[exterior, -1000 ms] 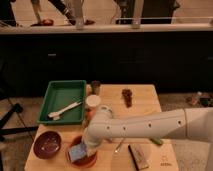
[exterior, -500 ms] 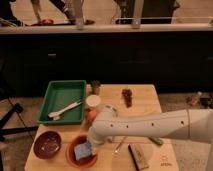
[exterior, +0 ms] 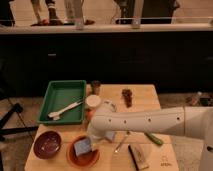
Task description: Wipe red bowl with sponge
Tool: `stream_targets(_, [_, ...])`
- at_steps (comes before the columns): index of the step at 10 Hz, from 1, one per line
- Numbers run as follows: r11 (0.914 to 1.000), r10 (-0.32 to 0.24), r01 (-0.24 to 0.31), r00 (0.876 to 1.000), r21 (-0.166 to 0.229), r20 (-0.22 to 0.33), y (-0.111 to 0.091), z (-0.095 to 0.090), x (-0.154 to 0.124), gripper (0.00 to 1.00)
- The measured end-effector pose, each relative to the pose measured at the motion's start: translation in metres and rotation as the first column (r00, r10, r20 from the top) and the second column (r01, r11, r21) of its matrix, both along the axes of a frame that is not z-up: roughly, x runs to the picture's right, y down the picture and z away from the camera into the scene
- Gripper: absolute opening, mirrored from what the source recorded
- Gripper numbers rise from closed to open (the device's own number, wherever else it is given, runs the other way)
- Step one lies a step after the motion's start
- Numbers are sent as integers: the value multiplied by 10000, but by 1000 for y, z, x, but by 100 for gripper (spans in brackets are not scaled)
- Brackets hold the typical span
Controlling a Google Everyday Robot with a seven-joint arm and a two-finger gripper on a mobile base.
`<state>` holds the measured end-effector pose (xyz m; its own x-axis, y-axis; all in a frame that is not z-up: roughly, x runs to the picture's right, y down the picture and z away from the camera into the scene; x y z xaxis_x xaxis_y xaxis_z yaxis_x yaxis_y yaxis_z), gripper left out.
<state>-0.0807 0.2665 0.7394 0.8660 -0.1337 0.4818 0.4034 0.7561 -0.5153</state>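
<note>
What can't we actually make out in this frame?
Camera view only:
- Gripper: over the red bowl at the sponge; the white arm hides its grip.
- Red bowl: far rim covered by arm and sponge.
- White utensil in green tray: too blurred to identify.
- Small dark item on the table's far side: too small.

Blue sponge (exterior: 82,146) inside red bowl (exterior: 83,158)

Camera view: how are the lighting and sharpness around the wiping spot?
Camera view: soft and slightly blurred throughout; warm light on the table, dark background behind; the gripper, shut on the sponge, sits in the red bowl without glare.
</note>
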Motion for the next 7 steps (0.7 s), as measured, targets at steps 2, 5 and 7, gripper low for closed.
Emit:
stream_targets(2, [9998, -98, 93, 9996, 186, 282, -4, -11, -7, 0])
stream_targets(5, [9998, -117, 108, 9987, 188, 486, 6, -26, -4, 0])
stream_targets(7, [9999, -40, 43, 9994, -93, 337, 21, -24, 9, 0])
